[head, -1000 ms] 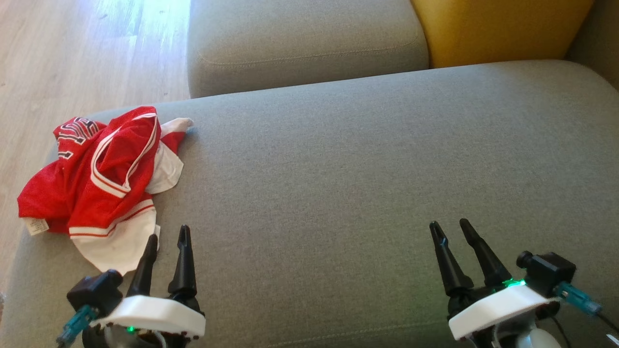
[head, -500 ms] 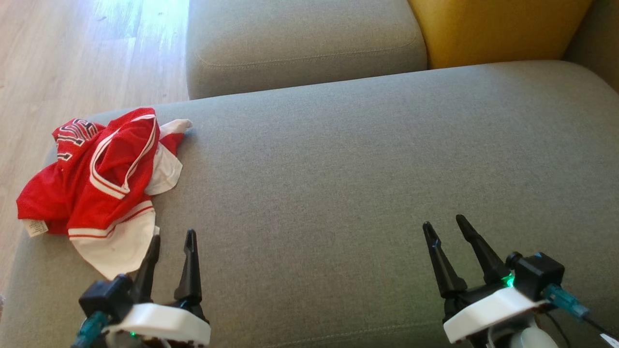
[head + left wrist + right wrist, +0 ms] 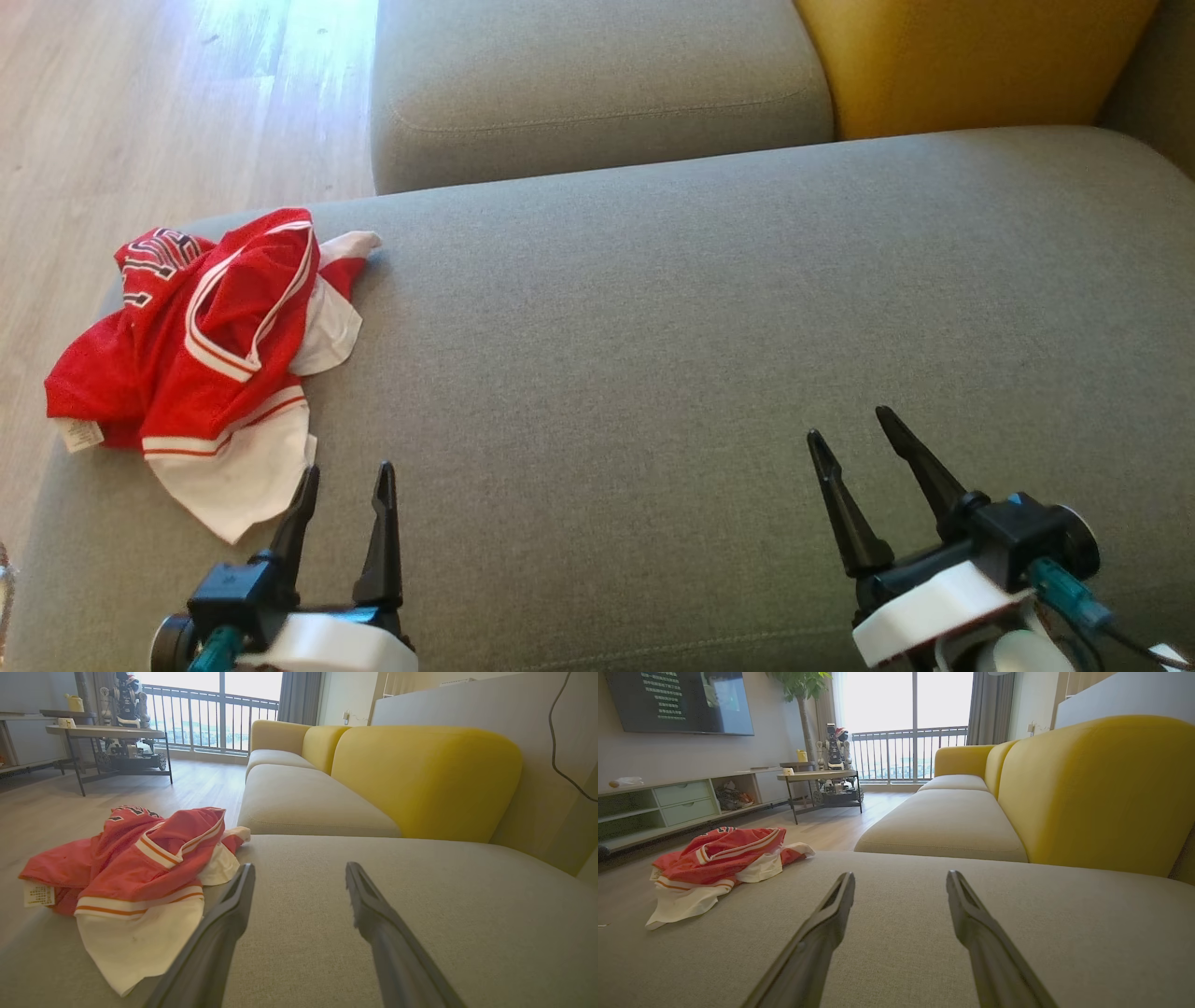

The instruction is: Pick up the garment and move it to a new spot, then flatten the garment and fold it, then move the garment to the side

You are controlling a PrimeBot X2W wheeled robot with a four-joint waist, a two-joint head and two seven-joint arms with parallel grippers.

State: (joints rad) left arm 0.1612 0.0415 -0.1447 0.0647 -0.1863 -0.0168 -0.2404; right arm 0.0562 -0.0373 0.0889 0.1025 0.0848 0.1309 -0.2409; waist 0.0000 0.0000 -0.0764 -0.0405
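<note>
Both wide open, empty, left hand beside garment, right hand apart

— Where does the garment lie?
— On the seat cushion, at its left end, just ahead of the left gripper.
— And the right gripper?
— Over the right part, well apart from the garment.

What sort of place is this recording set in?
Most likely a home living room: a grey sofa with yellow back cushions, a wall-mounted television above a low cabinet, and a balcony railing behind glass doors.
</note>
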